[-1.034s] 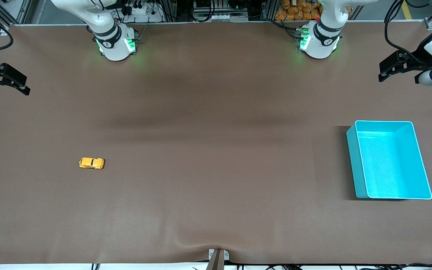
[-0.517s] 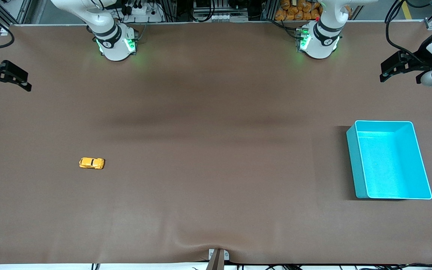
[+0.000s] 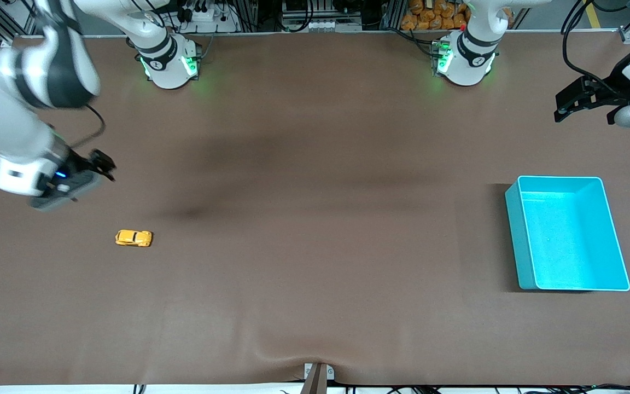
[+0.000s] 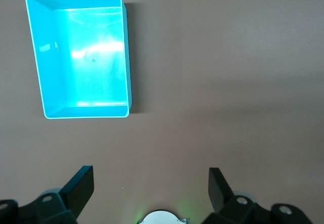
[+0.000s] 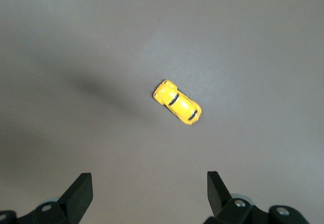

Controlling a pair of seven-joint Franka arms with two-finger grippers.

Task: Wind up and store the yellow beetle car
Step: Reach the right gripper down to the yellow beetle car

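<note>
The yellow beetle car (image 3: 134, 238) stands on its wheels on the brown table toward the right arm's end; it also shows in the right wrist view (image 5: 177, 103). My right gripper (image 3: 101, 164) hangs open and empty in the air above the table, near the car but not over it, with its fingertips (image 5: 81, 188) wide apart. The turquoise bin (image 3: 610, 232) stands empty toward the left arm's end and shows in the left wrist view (image 4: 35, 57). My left gripper (image 3: 566, 106) waits open and empty high over the table's edge at its own end.
The brown mat (image 3: 315, 219) covers the table, with a raised wrinkle at its edge nearest the front camera (image 3: 271, 358). The two arm bases (image 3: 170, 63) (image 3: 465, 57) stand along the table's edge farthest from the camera.
My right arm has swung in from the table's end toward the car, and its gripper now hangs above the table close to it. The left gripper, car and bin have not moved.
</note>
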